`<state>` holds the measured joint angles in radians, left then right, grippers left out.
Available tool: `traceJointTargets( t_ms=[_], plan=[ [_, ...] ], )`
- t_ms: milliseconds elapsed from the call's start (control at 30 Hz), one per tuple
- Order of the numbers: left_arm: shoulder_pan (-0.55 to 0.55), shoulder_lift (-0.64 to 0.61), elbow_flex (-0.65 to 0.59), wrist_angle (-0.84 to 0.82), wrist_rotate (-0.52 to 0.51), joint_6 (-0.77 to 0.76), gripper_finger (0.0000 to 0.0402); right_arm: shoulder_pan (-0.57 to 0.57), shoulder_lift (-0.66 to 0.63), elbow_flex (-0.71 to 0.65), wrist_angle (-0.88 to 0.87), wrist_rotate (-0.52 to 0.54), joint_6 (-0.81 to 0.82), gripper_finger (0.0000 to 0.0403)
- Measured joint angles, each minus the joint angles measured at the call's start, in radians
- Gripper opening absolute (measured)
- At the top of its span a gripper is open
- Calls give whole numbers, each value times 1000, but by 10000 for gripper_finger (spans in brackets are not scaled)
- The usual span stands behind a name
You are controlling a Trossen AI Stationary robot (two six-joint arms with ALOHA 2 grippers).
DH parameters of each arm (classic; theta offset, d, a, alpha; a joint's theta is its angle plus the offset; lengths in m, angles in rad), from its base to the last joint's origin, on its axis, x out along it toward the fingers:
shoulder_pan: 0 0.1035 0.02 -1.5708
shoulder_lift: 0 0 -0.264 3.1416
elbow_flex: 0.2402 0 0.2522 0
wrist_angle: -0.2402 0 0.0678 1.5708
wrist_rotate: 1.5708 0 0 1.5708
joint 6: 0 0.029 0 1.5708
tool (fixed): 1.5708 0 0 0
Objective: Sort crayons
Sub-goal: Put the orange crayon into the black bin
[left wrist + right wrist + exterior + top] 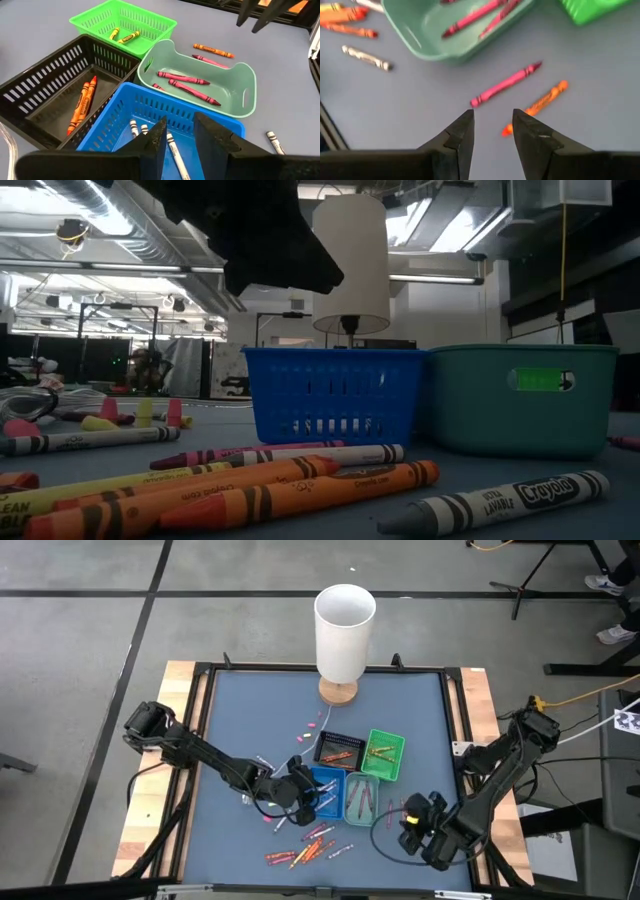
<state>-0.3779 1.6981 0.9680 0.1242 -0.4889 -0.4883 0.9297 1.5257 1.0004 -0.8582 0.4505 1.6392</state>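
Four small trays stand mid-table: black (pixel 338 748) with orange crayons (pixel 82 100), green (pixel 384 753) with yellow crayons (pixel 125 36), teal (pixel 362 797) with pink crayons (pixel 187 85), and blue (pixel 325 790) with white crayons (pixel 137 129). My left gripper (pixel 298 788) is open above the blue tray's near-left end; a white crayon (pixel 176 156) lies in the tray below the gap (pixel 179 137). My right gripper (pixel 412 823) is open and empty above the table, just right of the teal tray. A pink crayon (pixel 505 85) and an orange crayon (pixel 536 106) lie on the mat ahead of its fingers (pixel 492 120).
Several loose crayons (pixel 305 850) lie on the mat near the front edge, large in the low view (pixel 300 480). A few pink earplugs (pixel 310 726) lie left of the black tray. A white cylinder on a wooden base (pixel 344 625) stands at the far edge.
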Motion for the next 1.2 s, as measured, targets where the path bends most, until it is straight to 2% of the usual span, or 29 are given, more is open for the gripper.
traceJointTargets(
  t_ms=[233, 767, 1200],
  plan=[
    [0, 0, 0, 0, 0, 0, 83, -7, 36, 0, -7, 79, -13, 131],
    [0, 0, 0, -1, 0, 0, 83, -56, 224, 0, -11, -26, 7, 131],
    [0, 0, 0, -2, 0, 0, 83, -56, 246, 0, -60, -63, 56, 131]
  ],
)
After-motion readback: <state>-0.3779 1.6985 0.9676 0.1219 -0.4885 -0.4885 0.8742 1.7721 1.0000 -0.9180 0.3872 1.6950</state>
